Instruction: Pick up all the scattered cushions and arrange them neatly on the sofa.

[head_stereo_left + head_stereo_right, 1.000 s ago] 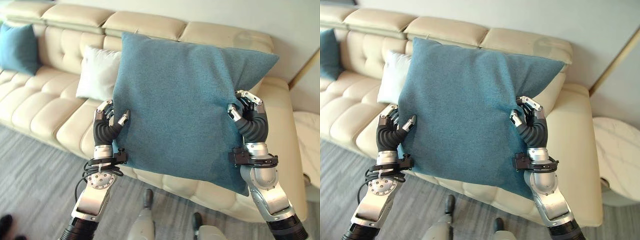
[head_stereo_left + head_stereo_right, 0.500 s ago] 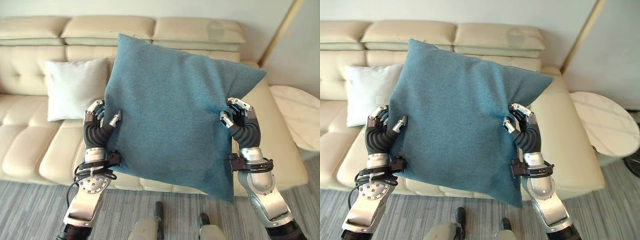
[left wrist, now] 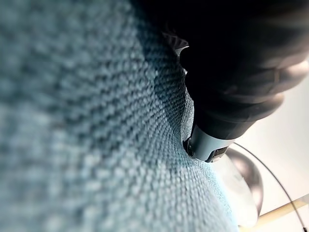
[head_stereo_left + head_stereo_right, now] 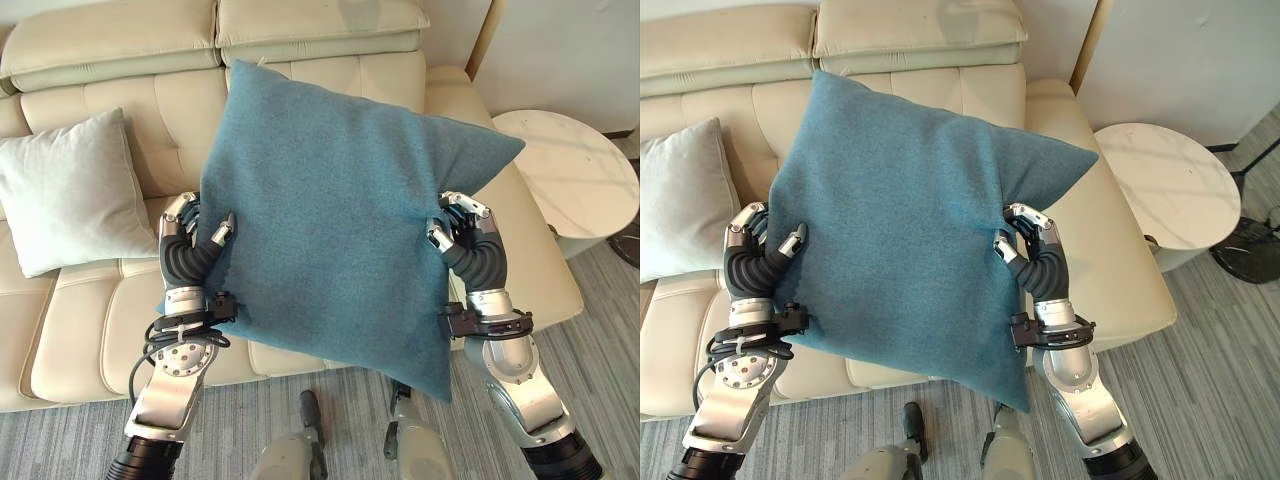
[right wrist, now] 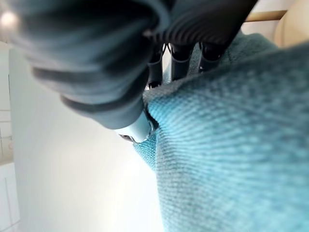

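Note:
A large teal cushion (image 4: 335, 220) hangs upright in the air in front of the cream sofa (image 4: 90, 320). My left hand (image 4: 190, 245) is curled round its left edge, thumb on the front face. On the opposite edge my right hand (image 4: 465, 235) pinches the fabric below the cushion's right corner. Teal weave (image 3: 87, 145) presses against the left wrist camera, and the same cloth (image 5: 231, 145) runs under the fingers (image 5: 181, 60) of the right hand. A pale grey cushion (image 4: 65, 190) leans against the sofa back at the left.
A round white marble side table (image 4: 560, 170) stands past the sofa's right armrest (image 4: 530, 260). Grey striped carpet (image 4: 1200, 380) covers the floor in front. A dark round base (image 4: 1250, 250) sits on the floor at the far right.
The camera has swung to the right: the sofa's right end and the side table now sit further in view. Both hands keep the same hold on the teal cushion.

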`<state>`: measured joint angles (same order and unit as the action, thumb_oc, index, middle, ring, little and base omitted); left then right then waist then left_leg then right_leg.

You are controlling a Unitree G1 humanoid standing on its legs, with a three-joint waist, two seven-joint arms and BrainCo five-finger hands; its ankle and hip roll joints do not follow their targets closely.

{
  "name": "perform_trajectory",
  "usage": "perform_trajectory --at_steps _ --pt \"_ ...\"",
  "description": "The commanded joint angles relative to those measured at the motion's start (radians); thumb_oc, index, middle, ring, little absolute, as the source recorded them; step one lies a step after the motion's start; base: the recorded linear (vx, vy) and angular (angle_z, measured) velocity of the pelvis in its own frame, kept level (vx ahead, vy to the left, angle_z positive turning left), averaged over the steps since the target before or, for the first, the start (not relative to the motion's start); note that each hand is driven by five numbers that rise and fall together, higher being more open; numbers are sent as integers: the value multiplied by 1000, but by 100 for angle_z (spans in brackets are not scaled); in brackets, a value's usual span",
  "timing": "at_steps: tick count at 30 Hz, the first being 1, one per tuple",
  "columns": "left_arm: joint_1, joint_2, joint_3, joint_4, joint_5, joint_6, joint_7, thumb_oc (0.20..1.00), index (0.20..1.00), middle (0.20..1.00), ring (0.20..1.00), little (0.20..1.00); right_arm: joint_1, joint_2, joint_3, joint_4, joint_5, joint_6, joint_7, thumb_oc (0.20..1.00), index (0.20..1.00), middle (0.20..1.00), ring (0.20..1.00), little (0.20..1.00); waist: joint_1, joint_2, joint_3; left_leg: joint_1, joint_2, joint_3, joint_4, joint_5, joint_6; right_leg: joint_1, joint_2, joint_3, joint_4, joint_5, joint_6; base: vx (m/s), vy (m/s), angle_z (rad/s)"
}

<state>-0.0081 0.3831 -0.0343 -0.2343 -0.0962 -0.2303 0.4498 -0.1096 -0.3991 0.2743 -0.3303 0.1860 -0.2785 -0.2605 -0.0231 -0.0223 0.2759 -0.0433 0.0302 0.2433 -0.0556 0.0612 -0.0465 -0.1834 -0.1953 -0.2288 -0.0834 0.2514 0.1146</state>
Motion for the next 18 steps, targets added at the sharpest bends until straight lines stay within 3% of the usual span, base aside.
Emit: perform_trajectory --at_steps 1,3,6,10,13,18 --pt "-49 36 -14 -131 52 -100 -19 200 200 200 200 200 -112 19 32 -112 1 -103 31 200 200 200 200 200 -18 -13 -77 48 80 -32 92 -145 -38 -23 12 -13 39 -150 51 212 -233 -7" --pt "-43 27 -16 -118 40 -97 -12 200 200 200 200 200 -126 3 41 -111 22 -107 33 200 200 200 200 200 -19 -8 -63 6 122 -54 245 -179 -52 4 25 -24 57 -179 22 176 -271 -5" --pt "-58 10 -27 -90 36 -96 13 200 200 200 200 200 -142 -10 49 -99 37 -116 19 200 200 200 200 200 -2 -13 -36 -83 112 -123 355 -152 -57 22 38 -30 54 -207 -6 71 -158 -3" --pt "-61 -3 -43 -78 44 -87 19 200 200 200 200 200 -148 -16 52 -96 36 -114 13 200 200 200 200 200 3 -12 -24 -162 109 -136 296 -131 -51 36 41 -40 48 -225 -4 73 -29 6" --pt "-86 -6 -55 -65 57 -78 35 200 200 200 200 200 -160 -10 57 -73 7 -119 -36 200 200 200 200 200 34 11 11 -230 132 -109 157 10 -74 46 63 -42 69 -258 -8 67 23 14" --pt "-101 -8 -84 -52 69 -79 51 200 200 200 200 200 -188 -9 83 -64 -39 -110 -56 200 200 200 200 200 33 28 11 -200 145 -93 74 35 -73 20 77 -27 107 -272 -6 8 58 -9"
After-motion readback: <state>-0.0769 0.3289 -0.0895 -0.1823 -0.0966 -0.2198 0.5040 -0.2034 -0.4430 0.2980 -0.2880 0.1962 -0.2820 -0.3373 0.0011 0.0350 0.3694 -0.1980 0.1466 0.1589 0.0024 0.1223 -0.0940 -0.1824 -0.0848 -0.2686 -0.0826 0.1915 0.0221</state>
